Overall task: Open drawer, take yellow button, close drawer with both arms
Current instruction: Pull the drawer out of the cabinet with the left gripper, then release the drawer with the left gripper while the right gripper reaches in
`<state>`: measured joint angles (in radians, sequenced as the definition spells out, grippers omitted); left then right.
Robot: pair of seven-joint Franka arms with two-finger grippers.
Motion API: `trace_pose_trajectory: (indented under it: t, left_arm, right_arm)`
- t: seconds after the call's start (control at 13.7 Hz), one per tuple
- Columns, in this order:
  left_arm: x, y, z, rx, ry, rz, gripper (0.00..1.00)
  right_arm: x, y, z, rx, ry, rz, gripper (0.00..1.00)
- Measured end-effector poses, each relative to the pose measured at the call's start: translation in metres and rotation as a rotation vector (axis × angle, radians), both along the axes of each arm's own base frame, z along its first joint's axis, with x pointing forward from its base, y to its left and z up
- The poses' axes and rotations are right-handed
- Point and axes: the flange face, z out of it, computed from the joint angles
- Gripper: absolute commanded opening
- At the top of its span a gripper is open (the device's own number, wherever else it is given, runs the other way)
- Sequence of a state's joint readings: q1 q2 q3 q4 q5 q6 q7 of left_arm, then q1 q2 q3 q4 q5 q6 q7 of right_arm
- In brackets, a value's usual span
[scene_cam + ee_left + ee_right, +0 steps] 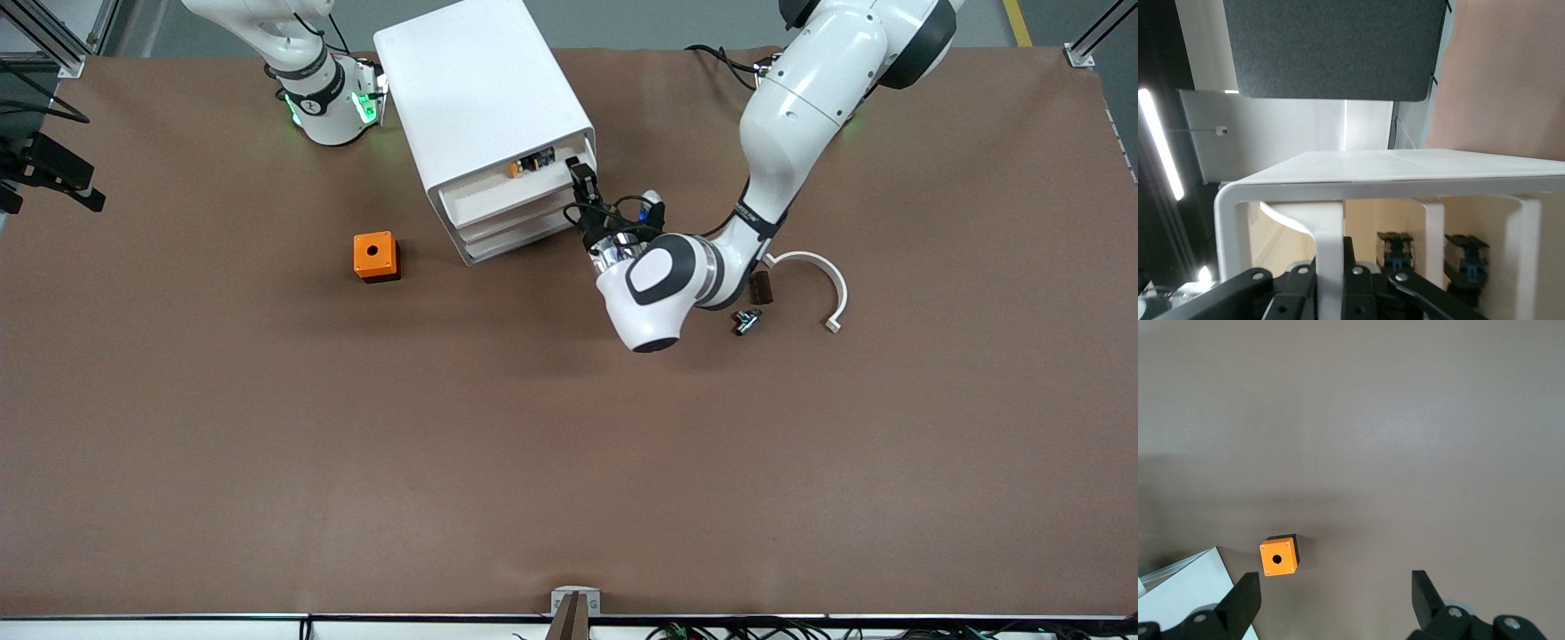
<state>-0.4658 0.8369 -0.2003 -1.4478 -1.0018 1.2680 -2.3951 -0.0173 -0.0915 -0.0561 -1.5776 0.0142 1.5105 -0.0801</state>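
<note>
One white cabinet (484, 107) stands on the brown table (569, 444) near the right arm's base, its drawer fronts facing the front camera and angled toward the left arm's end. The uppermost drawer (498, 197) is pulled out slightly; those below it sit flush. One button (515, 169) lies in that open tray, orange cap toward the right arm's end, with its long axis running roughly along the drawer front; a dark, blue-marked part lies beside it. The left gripper (582, 182) is at the drawer's corner toward the left arm's end, its fingers (1355, 293) clamped tight on the white handle post (1328, 267) of the drawer front. The right gripper (1337, 600) hangs above the table with its fingers spread wide, holding nothing; that arm waits. One orange cube box (375, 256) stands nearer the front camera than the cabinet. Beside the left arm lie one white curved piece (829, 268) and two small dark parts (754, 307).
</note>
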Motion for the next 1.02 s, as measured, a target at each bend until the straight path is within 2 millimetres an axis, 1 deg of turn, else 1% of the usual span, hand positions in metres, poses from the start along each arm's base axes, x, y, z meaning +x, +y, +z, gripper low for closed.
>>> trace_pose_trajectory:
  t: [0.15,0.36,0.44,0.51,0.58,0.73,0.8,0.88,1.02]
  left_arm:
    - [0.020,0.016,0.002,-0.001,-0.010,0.043,0.09]
    - [0.051,0.036,0.004,-0.013,-0.028,0.138,0.10]
    - [0.059,0.043,0.005,-0.015,-0.031,0.161,0.13]
    - [0.064,0.049,0.005,-0.016,-0.032,0.174,0.21]
    - [0.068,0.052,0.006,-0.018,-0.033,0.183,0.42]
    - [0.072,0.054,0.007,-0.039,-0.046,0.189,0.92]
    - [0.074,0.054,0.009,-0.068,-0.067,0.193,0.99]
    - [0.077,0.054,0.010,-0.101,-0.094,0.197,1.00]
    - [0.086,0.057,0.016,-0.163,-0.144,0.210,1.00]
  right_arm:
    - [0.005,0.001,-0.009,0.000,0.017,0.001,1.00]
    - [0.017,0.002,-0.028,0.001,0.052,0.004,1.00]
    - [0.022,0.002,-0.036,0.001,0.066,0.004,1.00]
    - [0.027,0.002,-0.046,0.001,0.081,0.004,1.00]
    - [0.034,0.002,-0.057,0.001,0.095,0.004,1.00]
    - [0.052,0.001,-0.089,0.000,0.132,0.003,1.00]
    - [0.062,-0.001,-0.103,-0.001,0.138,0.001,1.00]
    - [0.070,-0.004,-0.114,-0.002,0.138,-0.004,1.00]
    - [0.079,-0.007,-0.127,-0.004,0.146,-0.009,1.00]
